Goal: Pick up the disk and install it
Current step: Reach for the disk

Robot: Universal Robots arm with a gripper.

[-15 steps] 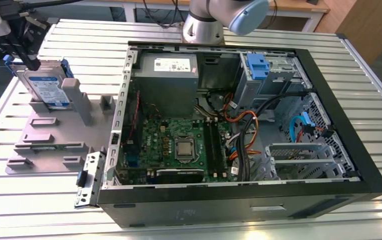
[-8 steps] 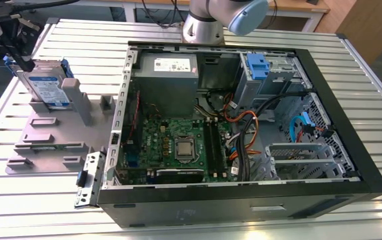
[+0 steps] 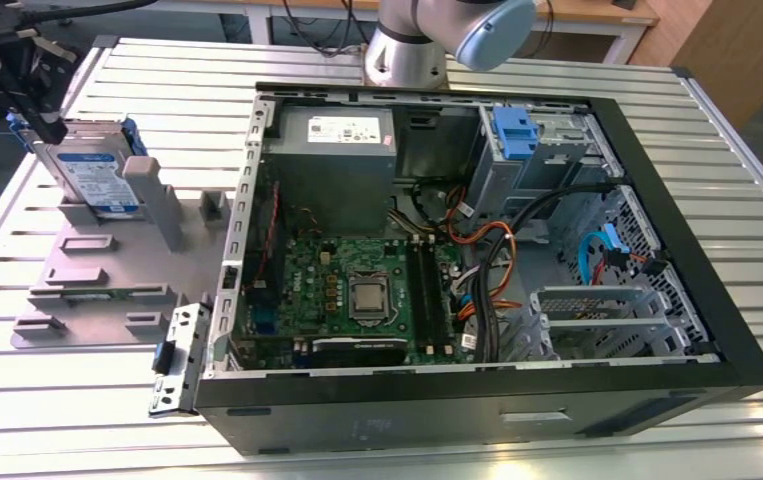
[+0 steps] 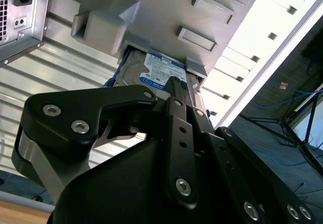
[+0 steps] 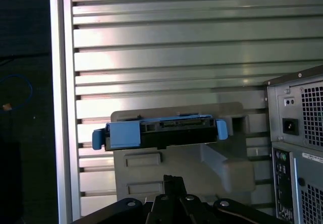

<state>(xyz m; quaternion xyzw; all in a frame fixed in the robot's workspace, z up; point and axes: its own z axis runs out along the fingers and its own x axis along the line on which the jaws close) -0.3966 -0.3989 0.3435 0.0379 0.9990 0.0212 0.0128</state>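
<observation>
The disk (image 3: 94,175) is a silver hard drive with a white-and-blue label and a blue side bracket. It stands on edge in a slot of the grey fixture plate (image 3: 88,290), at the exterior view's left. My gripper (image 3: 48,128) hangs just over the disk's upper corner, away from the computer case. In the first wrist view the disk (image 5: 159,133) shows edge-on beyond my gripper (image 5: 172,179), whose two fingers meet in a narrow tip with nothing between them. The disk's label (image 4: 161,72) shows past the black fingers (image 4: 175,95) in the second wrist view.
The open computer case (image 3: 488,400) lies beside the fixture, with a grey power supply (image 3: 334,140), a motherboard (image 3: 354,290), loose cables and a drive cage with a blue latch (image 3: 515,125). A small metal bracket (image 3: 178,355) leans at the case's near corner. The slatted table's edge (image 5: 63,108) runs close along the left of the fixture.
</observation>
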